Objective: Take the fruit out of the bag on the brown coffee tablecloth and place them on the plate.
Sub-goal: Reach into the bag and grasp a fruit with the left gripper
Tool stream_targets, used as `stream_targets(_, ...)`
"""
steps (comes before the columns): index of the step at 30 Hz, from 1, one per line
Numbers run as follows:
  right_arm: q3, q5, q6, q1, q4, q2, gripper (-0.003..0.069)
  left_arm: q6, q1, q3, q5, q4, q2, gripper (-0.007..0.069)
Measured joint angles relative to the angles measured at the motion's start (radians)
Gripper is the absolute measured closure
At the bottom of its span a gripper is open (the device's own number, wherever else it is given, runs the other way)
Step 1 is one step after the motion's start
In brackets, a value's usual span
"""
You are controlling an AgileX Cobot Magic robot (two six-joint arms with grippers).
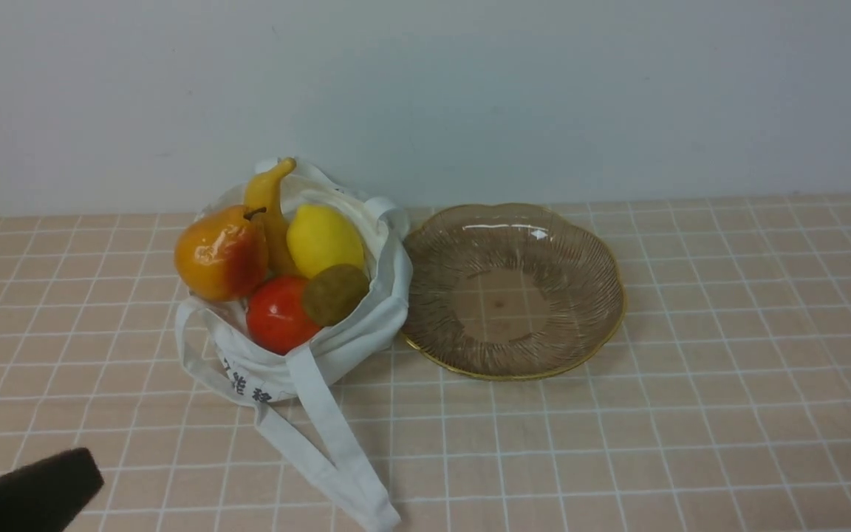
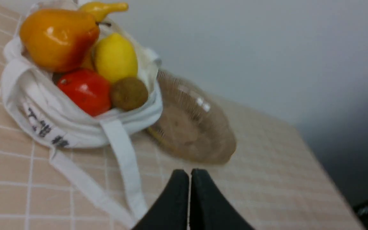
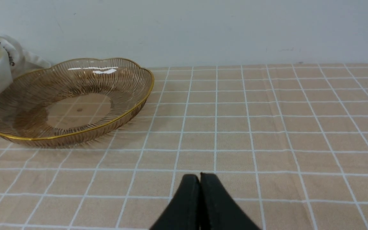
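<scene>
The white cloth bag (image 1: 366, 325) sits on the checked tan tablecloth (image 1: 691, 414), left of the amber glass plate (image 1: 588, 266). In the bag lie an orange-yellow pear (image 1: 219, 253), a yellow banana (image 1: 267, 193), a lemon (image 1: 324, 239), a red round fruit (image 1: 275, 314) and a brown kiwi (image 1: 334, 294). The plate holds nothing. My left gripper (image 2: 189, 174) is shut and empty, raised in front of the bag (image 2: 75, 127); its dark tip shows in the front view (image 1: 34, 491). My right gripper (image 3: 200, 177) is shut and empty, above the cloth beside the plate (image 3: 133, 105). It is out of the front view.
A pale wall (image 1: 544, 96) runs close behind the bag and plate. The bag's long straps (image 1: 337, 443) trail forward over the cloth. The table's edge and a dark drop show in the left wrist view (image 2: 347, 166).
</scene>
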Motion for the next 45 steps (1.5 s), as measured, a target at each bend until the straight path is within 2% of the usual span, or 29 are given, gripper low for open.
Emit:
stream_targets(2, 0.000, 0.000, 0.000, 0.000, 0.000, 0.000, 0.0673, 0.017, 0.000, -0.089, 0.150, 0.130, 0.184, 0.0632)
stream_targets(6, 0.000, 0.000, 0.000, 0.000, 0.000, 0.000, 0.0673, 0.020, 0.000, -0.235, 0.237, 0.274, 0.465, 0.0631)
stream_targets(10, 0.000, 0.000, 0.000, 0.000, 0.000, 0.000, 0.0673, 0.020, 0.000, -0.374, 0.203, 0.299, 0.637, 0.0622)
stream_targets(13, 0.000, 0.000, 0.000, 0.000, 0.000, 0.000, 0.0673, 0.020, 0.000, -0.487, 0.190, 0.300, 0.759, 0.0584)
stream_targets(15, 0.000, 0.000, 0.000, 0.000, 0.000, 0.000, 0.0673, 0.020, 0.000, -0.546, 0.190, 0.300, 0.812, 0.0553)
stream_targets(18, 0.000, 0.000, 0.000, 0.000, 0.000, 0.000, 0.0673, 0.026, 0.000, -0.634, 0.188, 0.302, 0.915, 0.0460)
stream_targets(21, 0.000, 0.000, 0.000, 0.000, 0.000, 0.000, 0.0673, 0.080, -0.012, -0.734, 0.177, 0.306, 1.044, 0.0326)
stream_targets(22, 0.000, 0.000, 0.000, 0.000, 0.000, 0.000, 0.0673, 0.084, -0.012, -0.740, 0.175, 0.307, 1.050, 0.0326)
stream_targets(25, 0.000, 0.000, 0.000, 0.000, 0.000, 0.000, 0.0673, 0.142, -0.057, -0.842, 0.128, 0.316, 1.141, 0.0232)
stream_targets(27, 0.000, 0.000, 0.000, 0.000, 0.000, 0.000, 0.0673, 0.193, -0.092, -0.907, 0.106, 0.345, 1.211, 0.0172)
stream_targets(28, 0.000, 0.000, 0.000, 0.000, 0.000, 0.000, 0.0673, 0.197, -0.095, -0.912, 0.106, 0.348, 1.211, 0.0166)
stream_targets(30, 0.000, 0.000, 0.000, 0.000, 0.000, 0.000, 0.0673, 0.237, -0.126, -0.963, 0.097, 0.401, 1.284, 0.0090)
stream_targets(34, 0.000, 0.000, 0.000, 0.000, 0.000, 0.000, 0.0673, 0.249, -0.142, -1.002, 0.051, 0.462, 1.369, 0.0000)
stream_targets(38, 0.000, 0.000, 0.000, 0.000, 0.000, 0.000, 0.0673, 0.251, -0.144, -1.009, -0.016, 0.547, 1.437, -0.0041)
stream_targets(45, 0.000, 0.000, 0.000, 0.000, 0.000, 0.000, 0.0673, 0.255, -0.144, -1.014, -0.066, 0.626, 1.514, -0.0026)
